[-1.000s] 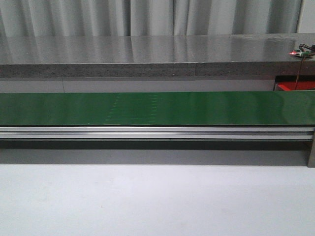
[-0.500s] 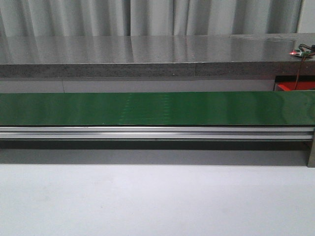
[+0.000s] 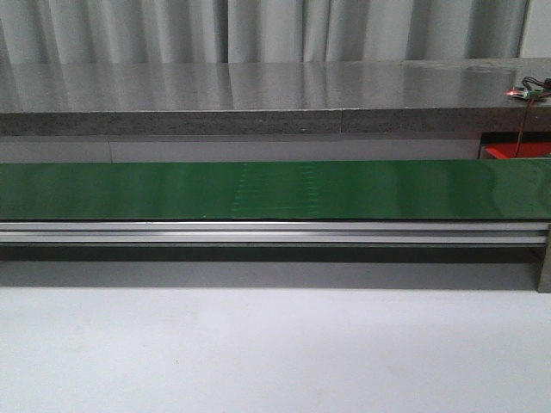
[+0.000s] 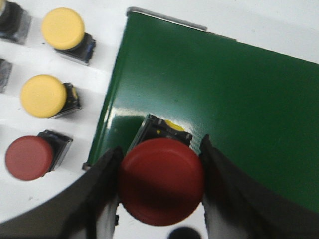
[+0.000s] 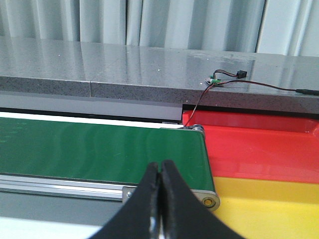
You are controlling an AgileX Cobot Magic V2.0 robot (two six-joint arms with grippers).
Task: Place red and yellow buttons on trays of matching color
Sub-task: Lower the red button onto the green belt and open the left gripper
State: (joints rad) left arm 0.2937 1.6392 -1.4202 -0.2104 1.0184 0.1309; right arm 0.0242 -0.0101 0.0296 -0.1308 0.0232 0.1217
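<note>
Green belt (image 4: 224, 89) under claw-gripped red button (image 4: 162, 180)

Front view: a white table (image 3: 275, 353) fills the lower part of the frame. On it, across the middle from edge to edge, runs a green belt (image 3: 275, 189) on a silver metal rail (image 3: 275, 232). Left wrist view: on the white table top (image 4: 107, 30), along the left side of the frame, stand two yellow buttons (image 4: 62, 28) (image 4: 44, 95) and, below them, a spare red button (image 4: 29, 157), all just beside the belt's end (image 4: 239, 94). Right wrist view: at the belt's end (image 5: 99, 149), on the right of the frame, lie a red tray (image 5: 259, 144) and, below it, a yellow tray (image 5: 269, 204), touching edge to edge.
</note>
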